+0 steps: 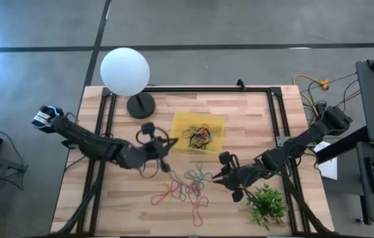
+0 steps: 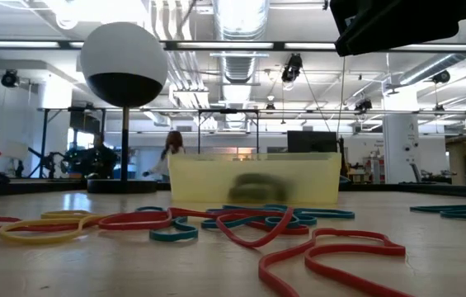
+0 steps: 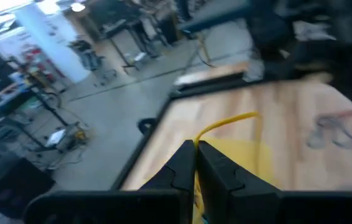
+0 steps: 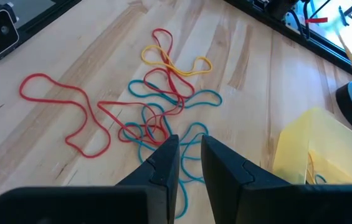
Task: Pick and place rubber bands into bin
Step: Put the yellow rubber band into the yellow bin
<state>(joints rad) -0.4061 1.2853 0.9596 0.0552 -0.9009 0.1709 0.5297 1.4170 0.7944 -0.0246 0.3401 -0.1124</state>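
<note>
The bin (image 1: 200, 131) is a yellow tray at the table's middle with several rubber bands inside; in the low view the bin (image 2: 253, 177) stands behind the loose bands. More rubber bands (image 1: 188, 185), red, blue and yellow, lie loose on the wood nearer the front. My left gripper (image 1: 165, 153) hovers at the bin's left side, shut on a yellow rubber band (image 3: 225, 124). My right gripper (image 4: 190, 155) waits above the loose bands (image 4: 163, 93), its fingers a narrow gap apart with nothing between them. My left gripper pinches the yellow rubber band between its two shut fingers, at their free ends (image 3: 195, 144). The fingers point nearly level. A loop of the band (image 3: 238, 118) arcs out past the fingertips, lifted clear of the table, with the bin (image 3: 244, 162) below it.
A white globe lamp (image 1: 125, 71) stands on a black base at the far left. A small green plant (image 1: 267, 203) sits near the front right, beside my right arm. A black frame (image 1: 193, 89) runs along the table's edges.
</note>
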